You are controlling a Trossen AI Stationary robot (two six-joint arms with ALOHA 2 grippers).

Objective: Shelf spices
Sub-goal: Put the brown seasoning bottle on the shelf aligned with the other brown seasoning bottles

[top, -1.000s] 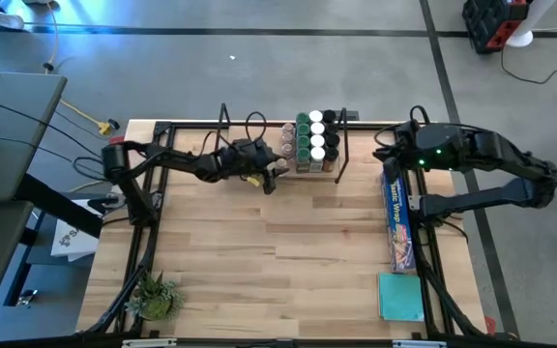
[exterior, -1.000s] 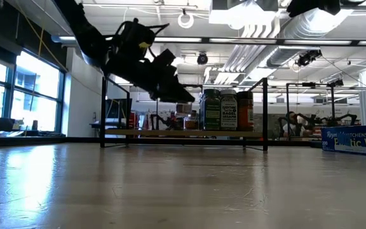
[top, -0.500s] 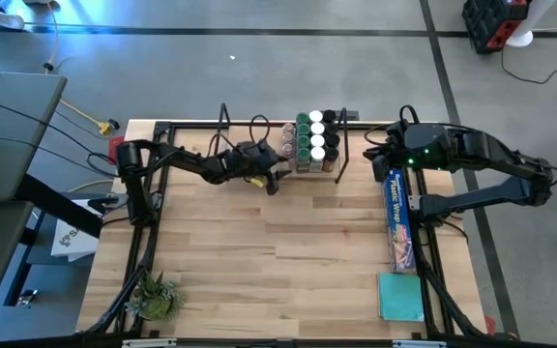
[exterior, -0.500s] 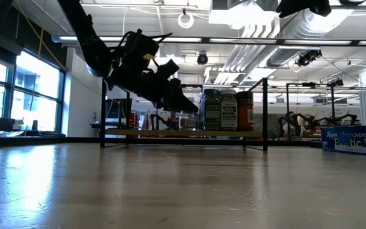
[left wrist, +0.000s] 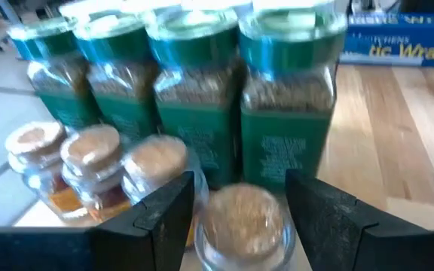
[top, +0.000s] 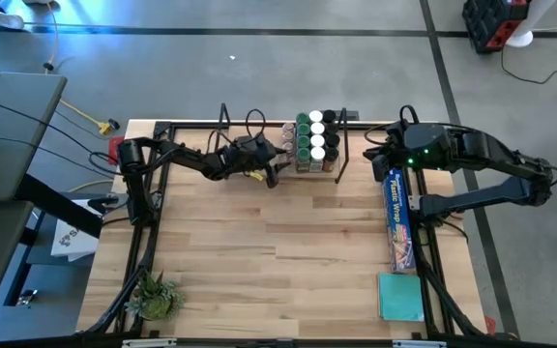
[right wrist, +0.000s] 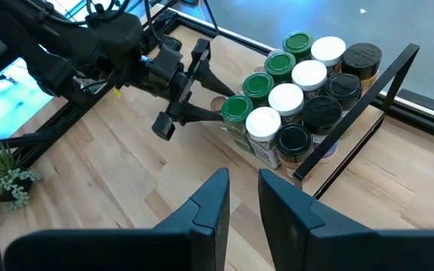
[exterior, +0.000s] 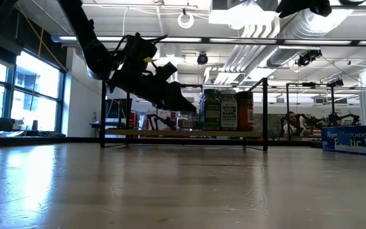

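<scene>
The step in hand looked like the setting-down of one more jar on the shelf [top: 259, 129]. The left gripper [top: 280, 162] reached in from the left at shelf height, its arm stretched low and nearly level across the back of the table, right up against the block of spices [top: 315, 141] standing in rows at the shelf's right end. Through the left wrist view a tan-topped jar [left wrist: 243, 222] sat between the two dark fingers [left wrist: 168, 211], which stood parted on either side of it with a little gap showing, so the jar seemed released, not gripped. Judging by that, the next move called for a straight pull-back without nudging the green-lidded jars [left wrist: 285, 90] just behind. The right gripper [right wrist: 239, 207] hung above the table's right side with its fingers nearly together, holding nothing, beside the blue box [top: 397, 217]
</scene>
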